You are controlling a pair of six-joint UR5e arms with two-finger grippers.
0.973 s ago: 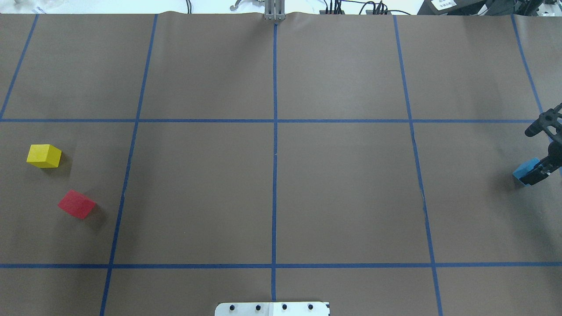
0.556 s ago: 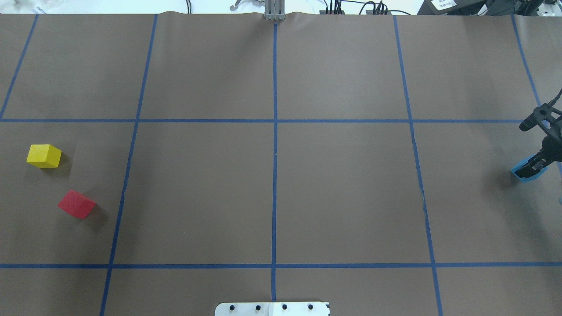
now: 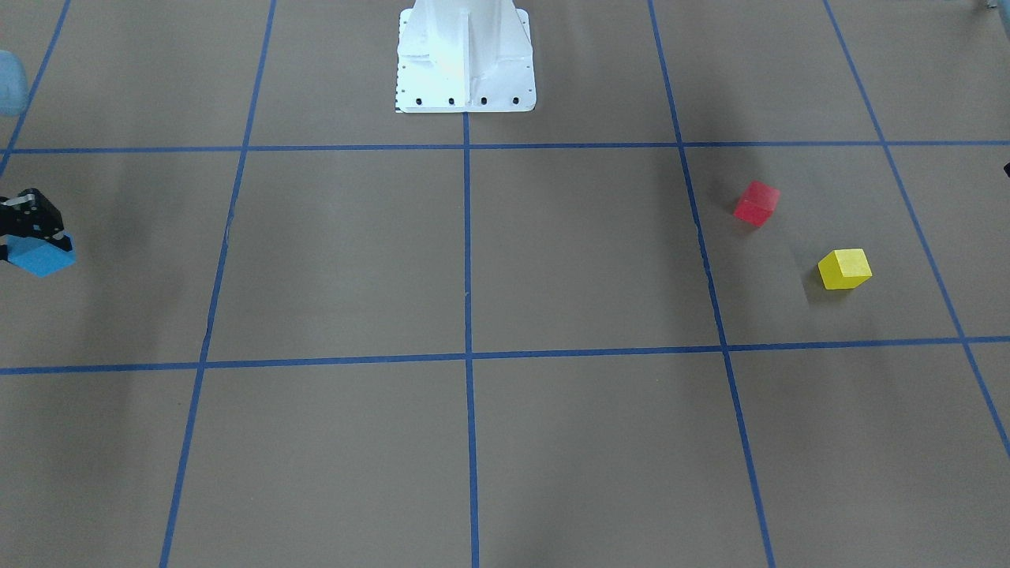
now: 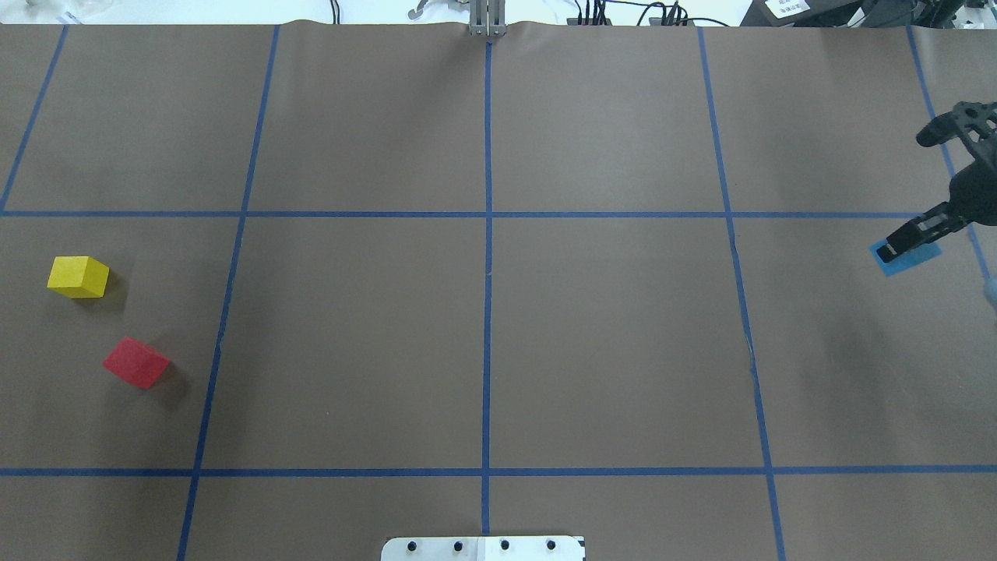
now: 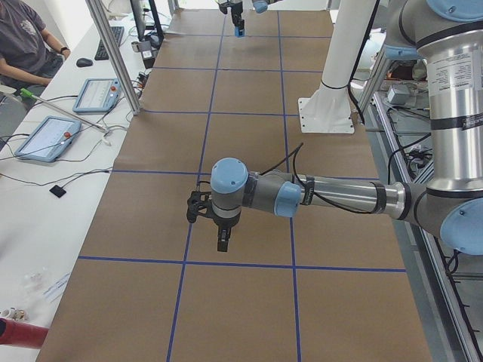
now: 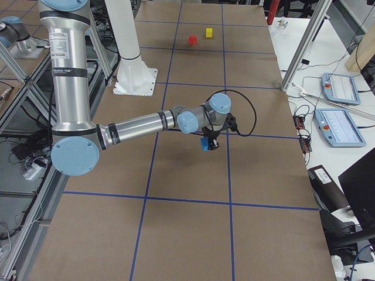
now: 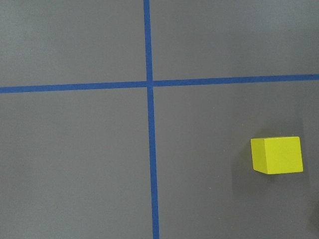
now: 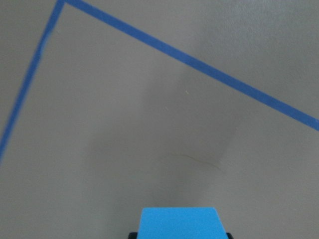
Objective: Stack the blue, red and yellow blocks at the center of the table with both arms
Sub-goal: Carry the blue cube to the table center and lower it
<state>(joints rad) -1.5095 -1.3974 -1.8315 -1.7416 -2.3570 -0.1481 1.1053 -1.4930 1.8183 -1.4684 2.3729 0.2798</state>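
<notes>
right tool [image 4: 902, 248] pinches blue block [image 4: 910, 263], 3 o'clock above table [image 4: 607, 343]. block judged light, rigid, smooth; hold opposite flat faces squarely. left tool [image 5: 221, 245]: cannot tell.

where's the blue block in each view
front-facing: block far left
overhead: block far right
exterior left: block top, far end
exterior right: block mid-picture
left wrist: not in it
right wrist: block bottom centre
shared landmark: right jaws shut on it

Table [image 4: 350, 351] with red block [image 4: 136, 363], yellow block [image 4: 78, 276]
</notes>
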